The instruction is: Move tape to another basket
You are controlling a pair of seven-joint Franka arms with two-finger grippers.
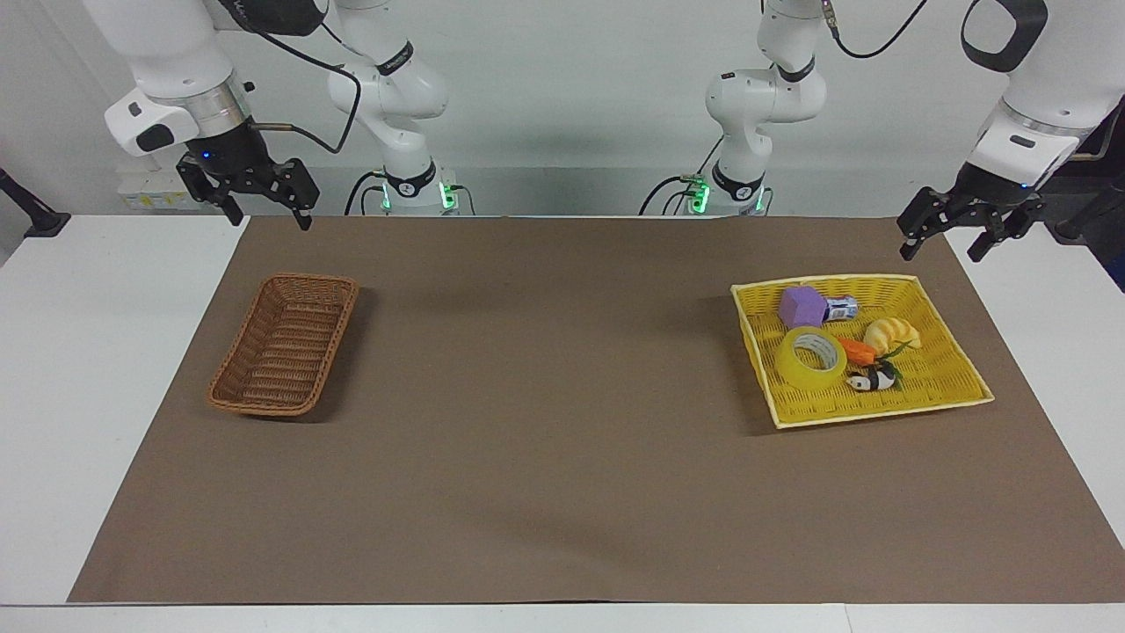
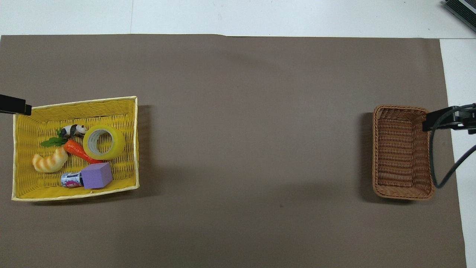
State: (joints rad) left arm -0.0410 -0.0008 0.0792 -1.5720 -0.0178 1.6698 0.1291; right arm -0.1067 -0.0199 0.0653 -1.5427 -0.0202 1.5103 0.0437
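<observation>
Tape (image 1: 811,358) lay in the yellow basket (image 1: 933,384), frame right; the brown basket (image 1: 286,344) sat empty; left gripper (image 1: 945,239) and right gripper (image 1: 268,214) hung released

A robotics lab: two white arms (image 1: 395,88) stand bolted at one edge of a white table (image 1: 105,352) under a brown mat (image 1: 545,422), against a bare pale wall (image 1: 571,88), with cables (image 1: 352,97) trailing and green lights (image 1: 448,193) at the bases.
</observation>
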